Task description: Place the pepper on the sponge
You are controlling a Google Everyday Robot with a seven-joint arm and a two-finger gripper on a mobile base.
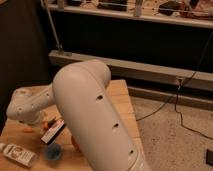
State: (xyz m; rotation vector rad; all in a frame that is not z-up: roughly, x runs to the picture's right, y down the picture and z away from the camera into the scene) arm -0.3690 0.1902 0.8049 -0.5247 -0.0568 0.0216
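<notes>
My end effector is hidden under my wrist (pixel 23 106), low over the left part of the worktop (pixel 120 95), and it stands apart, not together. Whether anything sits inside it I cannot see. Just beside it, orange shows against the wood near the upper end of the black-and-white box (pixel 53 133). I take that for the pepper (pixel 49 121), though most of it is covered. The sponge I cannot find at all, and it may lie beneath my wrist or forearm. So this could be me settling over the pepper to take it. Equally the pepper may already rest on a sponge that I am blocking, with my end effector spread around it. Either way, I judge that good work here is slow, straight vertical travel with no sideways drift, because the box is touching or nearly touching the orange tip. A nudge there would roll so slim a thing away. Further out, the blue cup (pixel 53 152) stands just below the box, a white bottle (pixel 18 155) lies at the near left corner, and the rim of the bowl (pixel 74 142) peeps out by my arm (pixel 95 120). My big elbow should swing wide of all three.
</notes>
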